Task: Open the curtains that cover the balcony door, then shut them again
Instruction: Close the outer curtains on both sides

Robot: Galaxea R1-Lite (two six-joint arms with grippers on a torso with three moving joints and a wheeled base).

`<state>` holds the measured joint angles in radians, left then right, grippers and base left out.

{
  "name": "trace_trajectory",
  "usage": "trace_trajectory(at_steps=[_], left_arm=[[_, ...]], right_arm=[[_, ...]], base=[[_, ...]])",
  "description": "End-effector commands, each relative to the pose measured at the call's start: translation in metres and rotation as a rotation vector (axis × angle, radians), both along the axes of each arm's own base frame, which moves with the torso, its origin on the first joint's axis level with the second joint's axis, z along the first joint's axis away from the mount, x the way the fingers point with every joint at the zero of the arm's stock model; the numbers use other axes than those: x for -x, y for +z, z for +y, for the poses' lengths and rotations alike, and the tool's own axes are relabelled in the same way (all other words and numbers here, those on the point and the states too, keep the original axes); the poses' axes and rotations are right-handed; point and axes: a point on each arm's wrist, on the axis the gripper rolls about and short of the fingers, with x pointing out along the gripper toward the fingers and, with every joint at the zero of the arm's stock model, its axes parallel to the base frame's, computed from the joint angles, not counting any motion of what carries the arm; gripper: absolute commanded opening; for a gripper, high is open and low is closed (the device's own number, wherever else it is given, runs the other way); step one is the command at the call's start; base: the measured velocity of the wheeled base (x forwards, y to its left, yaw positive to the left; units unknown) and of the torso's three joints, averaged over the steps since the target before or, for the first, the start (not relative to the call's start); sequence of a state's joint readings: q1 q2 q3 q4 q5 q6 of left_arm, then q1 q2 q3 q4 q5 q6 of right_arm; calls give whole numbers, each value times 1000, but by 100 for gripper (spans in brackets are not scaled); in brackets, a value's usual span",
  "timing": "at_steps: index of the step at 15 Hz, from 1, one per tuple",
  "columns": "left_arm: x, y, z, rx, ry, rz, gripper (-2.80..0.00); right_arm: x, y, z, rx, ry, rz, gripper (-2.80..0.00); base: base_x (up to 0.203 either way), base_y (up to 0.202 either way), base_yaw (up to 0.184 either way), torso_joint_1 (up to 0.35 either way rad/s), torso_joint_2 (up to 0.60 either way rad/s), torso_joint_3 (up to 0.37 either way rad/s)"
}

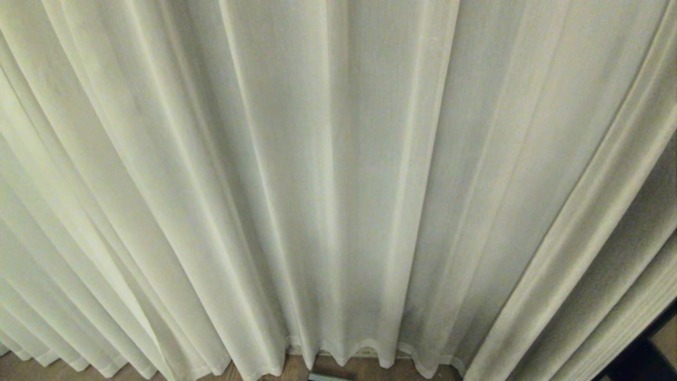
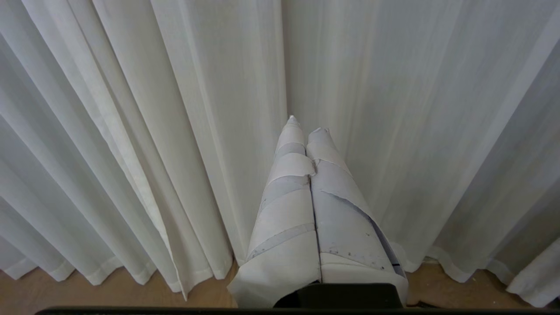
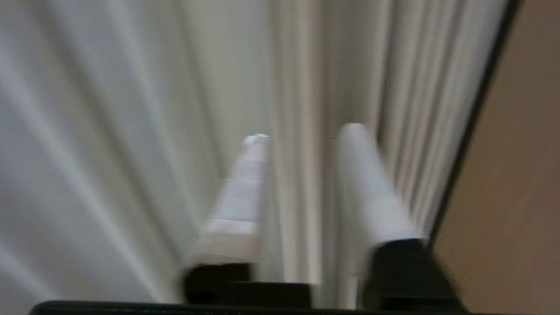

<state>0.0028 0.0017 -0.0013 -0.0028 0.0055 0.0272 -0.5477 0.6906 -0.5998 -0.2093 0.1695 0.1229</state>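
While the cream-white curtains (image 1: pixel 338 174) hang drawn across everything ahead of us, their soft pleats run down to hemmed bottom edges that reach the wooden floor (image 1: pixel 31 368). They fill nearly the whole head view, and neither of our arms shows in it. At the far right edge of that view a dark frame (image 1: pixel 642 354) stands just beside the outermost pleats; we cannot tell whether it belongs to the balcony door, whose glass is hidden behind the fabric.

Our left hand (image 2: pixel 306 124) points at the curtains well above the floor, its two tape-wrapped fingers (image 2: pixel 288 210) pressed together with nothing between them, tips close to a pleat though we cannot tell whether they touch it.

Our right hand (image 3: pixel 304 131) faces the curtains near their right edge, beside a dark vertical strip (image 3: pixel 477 118) and a tan surface (image 3: pixel 516 175) beyond it. Its white fingers (image 3: pixel 245 192) stand apart, with pleats visible through the gap; the view is blurred, and we cannot tell whether any fabric lies between them.
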Motion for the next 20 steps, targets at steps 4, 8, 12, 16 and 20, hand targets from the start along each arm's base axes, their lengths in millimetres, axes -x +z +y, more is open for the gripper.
trace_trajectory(at_steps=[4,8,12,16,20], left_arm=[[0,0,0,0,1,-1,-280],[0,0,0,0,1,-2,-280],[0,0,0,0,3,-2,-280],[0,0,0,0,3,-2,-280],[0,0,0,0,3,-2,-280]], right_arm=[[-44,9,-32,-52,-41,65,0],[-83,7,-59,-74,-41,85,0],[-133,6,-93,-67,-29,63,0],[-187,6,-127,-59,42,1,0],[-232,17,-151,-45,138,-94,0]], base=[[0,0,0,0,0,0],[0,0,0,0,0,0],[0,0,0,0,0,0],[0,0,0,0,0,0],[0,0,0,0,0,0]])
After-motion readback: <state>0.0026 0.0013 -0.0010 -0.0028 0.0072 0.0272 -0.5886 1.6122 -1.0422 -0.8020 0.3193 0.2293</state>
